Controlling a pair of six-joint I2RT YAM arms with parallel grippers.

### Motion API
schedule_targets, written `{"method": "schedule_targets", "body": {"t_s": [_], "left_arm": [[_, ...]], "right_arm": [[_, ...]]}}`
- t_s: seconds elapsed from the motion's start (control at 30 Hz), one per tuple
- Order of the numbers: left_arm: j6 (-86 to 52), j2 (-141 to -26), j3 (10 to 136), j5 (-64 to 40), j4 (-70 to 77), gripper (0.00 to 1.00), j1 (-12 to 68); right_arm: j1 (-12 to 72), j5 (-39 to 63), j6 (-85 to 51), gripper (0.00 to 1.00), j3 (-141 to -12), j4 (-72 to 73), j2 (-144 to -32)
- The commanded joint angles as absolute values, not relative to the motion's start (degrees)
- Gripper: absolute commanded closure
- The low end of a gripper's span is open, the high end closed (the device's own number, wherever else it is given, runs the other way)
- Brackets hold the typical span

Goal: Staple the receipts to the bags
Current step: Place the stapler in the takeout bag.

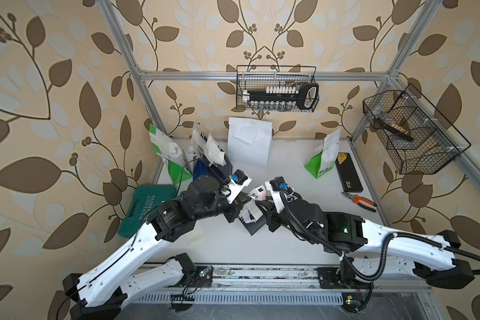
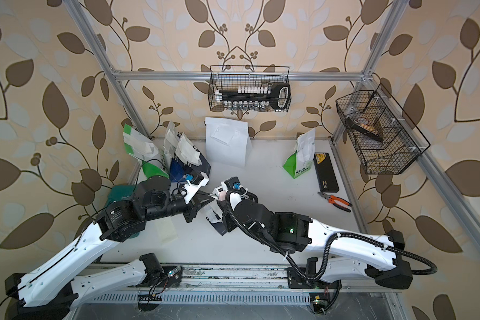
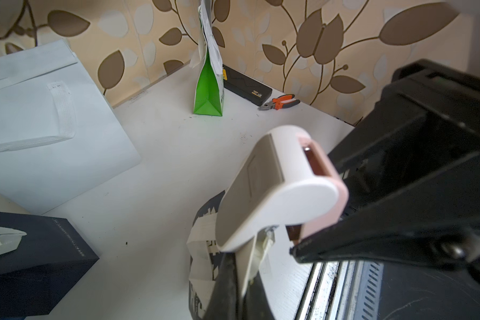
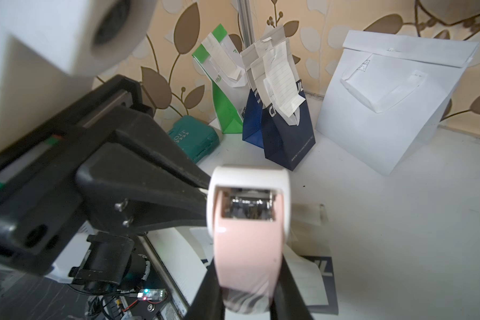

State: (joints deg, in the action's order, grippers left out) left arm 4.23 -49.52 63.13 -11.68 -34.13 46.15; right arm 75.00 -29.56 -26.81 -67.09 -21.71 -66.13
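My right gripper (image 4: 247,277) is shut on a pink-and-white stapler (image 4: 248,221), which it holds above the table's middle (image 1: 258,192). My left gripper (image 3: 241,279) is shut on a cream receipt (image 3: 251,257), and the slip's top runs up under the stapler's white nose (image 3: 277,188). A navy-and-white bag (image 1: 251,220) hangs from my left gripper; its patterned top (image 3: 205,249) shows beside my left fingers. In both top views the left gripper (image 1: 243,198) meets the stapler tip to tip. A loose receipt (image 2: 166,230) lies under my left arm.
Bags with receipts on them stand at the back: white-and-green (image 1: 164,149), navy (image 1: 211,163), plain white (image 1: 250,141), and white-and-green on the right (image 1: 323,158). A teal case (image 1: 144,207) lies at the left; a black case (image 1: 348,171) and orange pliers (image 1: 359,201) at the right.
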Motion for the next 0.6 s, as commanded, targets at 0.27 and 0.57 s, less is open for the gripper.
{"method": "schedule_targets", "body": {"t_s": [0.27, 0.57], "left_arm": [[4.5, -47.2, 64.4, -20.3, -20.2, 1.00, 46.4], [5.9, -47.1, 65.2, -19.6, -20.2, 1.00, 46.4]], "right_arm": [[76.3, -26.5, -28.0, 0.86, -70.7, -26.0, -71.7], [78.0, -23.1, -25.5, 0.57, -71.4, -27.3, -72.4]]}}
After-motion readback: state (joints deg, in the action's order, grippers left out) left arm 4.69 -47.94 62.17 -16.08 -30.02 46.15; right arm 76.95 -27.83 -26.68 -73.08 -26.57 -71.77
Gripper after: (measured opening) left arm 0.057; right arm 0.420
